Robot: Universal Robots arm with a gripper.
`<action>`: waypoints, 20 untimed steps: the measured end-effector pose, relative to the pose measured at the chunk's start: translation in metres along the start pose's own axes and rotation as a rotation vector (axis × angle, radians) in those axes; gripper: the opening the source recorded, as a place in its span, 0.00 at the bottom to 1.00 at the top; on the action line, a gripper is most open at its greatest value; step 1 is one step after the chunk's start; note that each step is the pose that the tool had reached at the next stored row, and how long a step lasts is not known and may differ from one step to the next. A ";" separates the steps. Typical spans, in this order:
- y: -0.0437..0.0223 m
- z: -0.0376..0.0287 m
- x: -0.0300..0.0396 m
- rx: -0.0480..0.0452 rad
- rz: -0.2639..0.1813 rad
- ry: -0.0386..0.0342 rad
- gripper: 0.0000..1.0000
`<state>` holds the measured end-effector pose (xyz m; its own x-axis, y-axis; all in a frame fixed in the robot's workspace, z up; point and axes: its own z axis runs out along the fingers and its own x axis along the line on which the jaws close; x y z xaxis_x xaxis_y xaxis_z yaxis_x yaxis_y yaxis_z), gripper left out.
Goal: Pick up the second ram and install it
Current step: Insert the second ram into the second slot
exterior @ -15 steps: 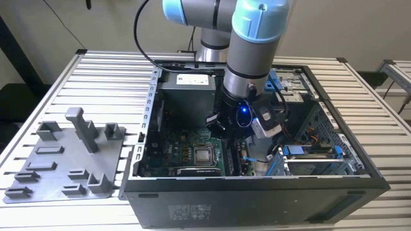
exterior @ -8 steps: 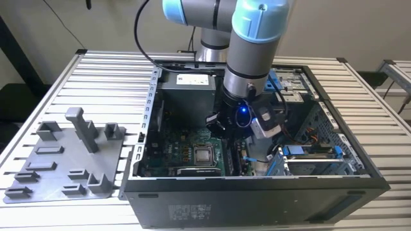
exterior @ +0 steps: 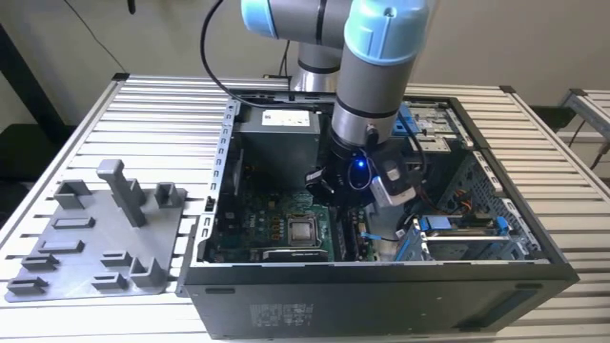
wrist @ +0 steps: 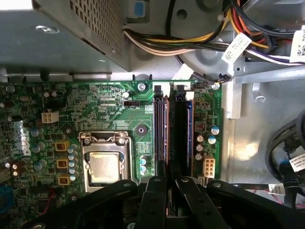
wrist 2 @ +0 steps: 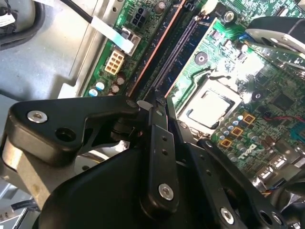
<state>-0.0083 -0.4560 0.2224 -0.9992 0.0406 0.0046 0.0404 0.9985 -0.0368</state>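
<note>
The second ram point(wrist: 177, 133) appears edge-on as a thin dark strip standing over the black memory slots of the green motherboard point(wrist: 109, 105), between the CPU socket and the case wall. My gripper point(wrist: 171, 185) is shut on its near end, one black finger point(wrist: 155, 200) on each side. In the second wrist view the gripper point(wrist 2: 159, 104) has its tips pressed together right at the slot row. In the exterior view the gripper point(exterior: 342, 209) reaches down inside the open computer case point(exterior: 381, 286), just to that view's right of the CPU socket point(exterior: 303, 230).
The grey power-supply box point(wrist: 71, 28) and a bundle of cables point(wrist: 214, 38) lie beyond the slots' far end. A blue-tabbed drive cage point(exterior: 462, 236) stands at the exterior view's right inside the case. The light-grey holder plate point(exterior: 96, 236) lies on the slatted table outside.
</note>
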 end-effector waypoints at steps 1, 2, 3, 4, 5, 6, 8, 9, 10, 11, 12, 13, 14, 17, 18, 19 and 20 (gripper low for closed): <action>0.0000 0.0005 0.0000 0.0000 0.001 0.0000 0.14; 0.0001 0.0011 0.0000 0.0000 0.002 0.0000 0.14; 0.0001 0.0016 0.0000 0.0001 0.002 0.0001 0.14; 0.0001 0.0023 0.0000 0.0001 0.002 0.0001 0.14; 0.0002 0.0028 0.0000 0.0001 0.002 0.0001 0.14; 0.0002 0.0034 0.0000 0.0001 0.002 0.0001 0.14; 0.0002 0.0046 0.0000 0.0001 0.002 0.0001 0.14; 0.0003 0.0056 0.0000 0.0001 0.002 0.0001 0.14; 0.0003 0.0067 0.0000 0.0000 0.002 0.0001 0.14; 0.0003 0.0075 0.0000 0.0004 0.002 0.0002 0.14; 0.0003 0.0082 0.0000 0.0009 0.002 0.0004 0.14; 0.0003 0.0090 0.0000 0.0011 0.002 0.0005 0.14; 0.0003 0.0097 0.0000 0.0012 0.002 0.0005 0.14; 0.0004 0.0101 0.0000 0.0006 0.002 0.0002 0.14; 0.0004 0.0101 0.0000 0.0004 0.002 0.0001 0.14; 0.0004 0.0101 0.0000 0.0004 0.002 0.0002 0.14; 0.0004 0.0102 0.0000 0.0003 0.002 0.0002 0.14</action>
<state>-0.0083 -0.4559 0.2122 -0.9991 0.0430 0.0047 0.0428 0.9984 -0.0372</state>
